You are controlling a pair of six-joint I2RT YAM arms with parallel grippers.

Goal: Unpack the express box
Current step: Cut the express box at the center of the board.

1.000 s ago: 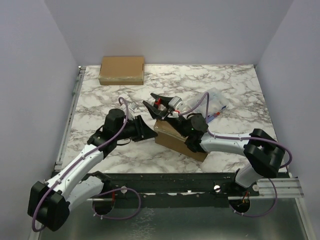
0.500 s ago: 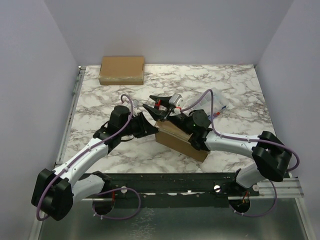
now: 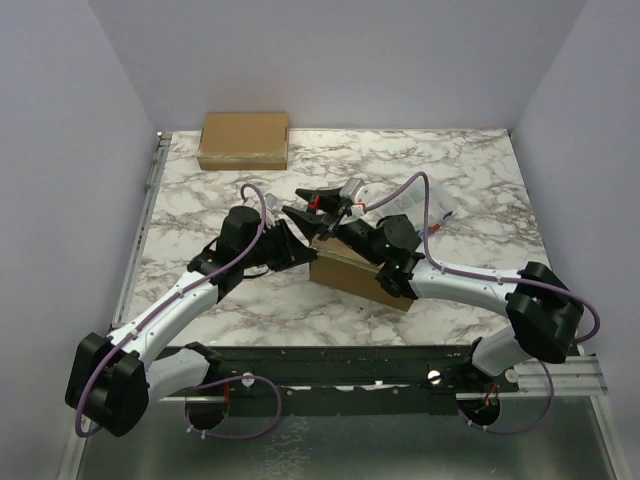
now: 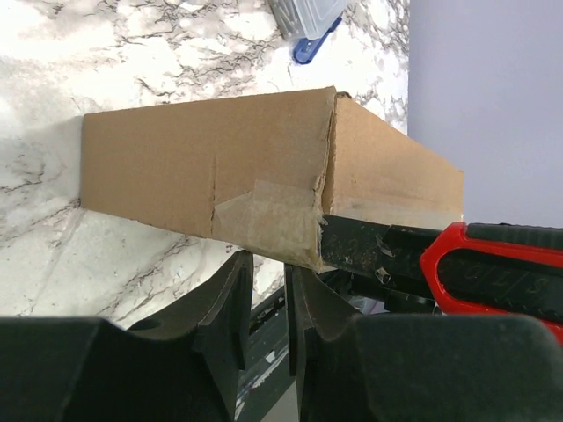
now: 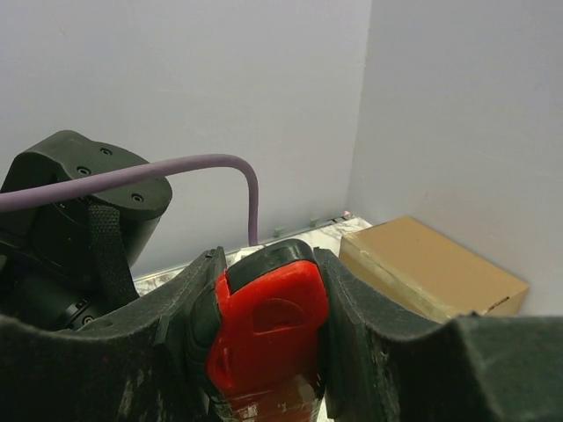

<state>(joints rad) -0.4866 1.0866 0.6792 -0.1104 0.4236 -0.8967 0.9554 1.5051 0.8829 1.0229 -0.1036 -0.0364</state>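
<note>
Left wrist: the taped brown cardboard box (image 4: 220,167) lies on the marble desk (image 4: 132,35). The left end effector (image 4: 268,281), slightly parted and empty, sits at its corner, while the right end effector (image 5: 268,264) clamps a red plastic cutter (image 5: 268,325).

The box (image 4: 193,167) was matt brown cardboard, creased and slightly rough, with dull translucent tape (image 4: 264,215) over its seam. The table (image 3: 460,160) had a smooth marble-patterned top with a faint sheen. The cutter (image 5: 268,338) had a glossy red plastic handle. The right gripper (image 5: 266,264) had matt black plastic fingers (image 5: 387,352), scuffed and dusty. The cable (image 5: 207,165) was smooth purple rubber.
</note>
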